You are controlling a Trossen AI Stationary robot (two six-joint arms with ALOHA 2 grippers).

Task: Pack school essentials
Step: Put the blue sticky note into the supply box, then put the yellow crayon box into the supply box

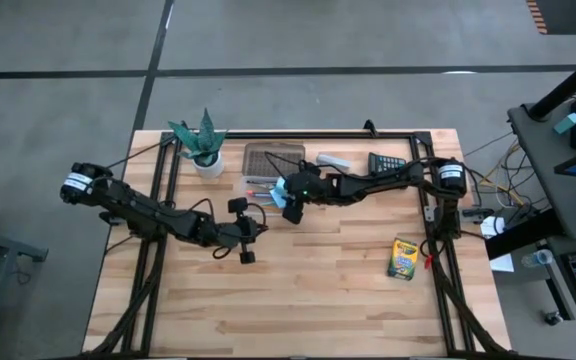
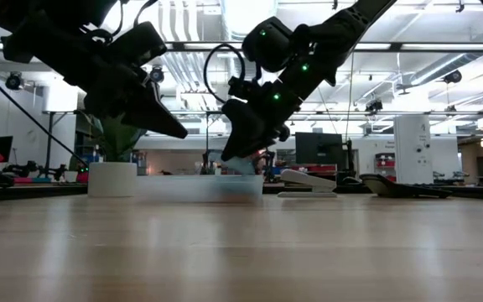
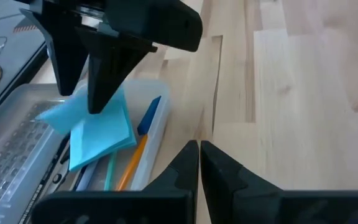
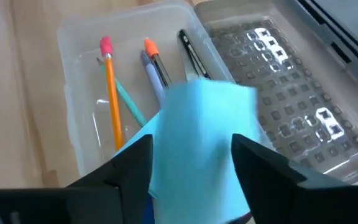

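A light-blue notepad (image 4: 197, 137) stands tilted between the fingers of my right gripper (image 4: 191, 158), just over the open clear box (image 1: 253, 186) at the table's far middle. The notepad's lower edge (image 3: 104, 152) is down among the pens in the box: an orange pencil (image 4: 110, 99), a teal one (image 4: 128, 102), a grey pen (image 4: 155, 65) and a black pen (image 4: 191, 53). The yellow-green crayon box (image 1: 402, 258) lies flat near the right edge. My left gripper (image 3: 199, 155) hovers shut over bare wood just near of the box. My right gripper's fingers (image 4: 132, 162) come slanting down from the table's right and stand at the notepad's two side edges (image 4: 160, 143). I cannot tell whether they touch it. The notepad is tilted, with its lower part in the box.
The box's clear lid (image 4: 272, 93) lies open on its far side. Along the far edge stand a potted plant (image 1: 205, 148), a grey stapler (image 1: 333, 160) and a black calculator (image 1: 388, 163). Bare wood (image 1: 308, 290) fills the table's near half.
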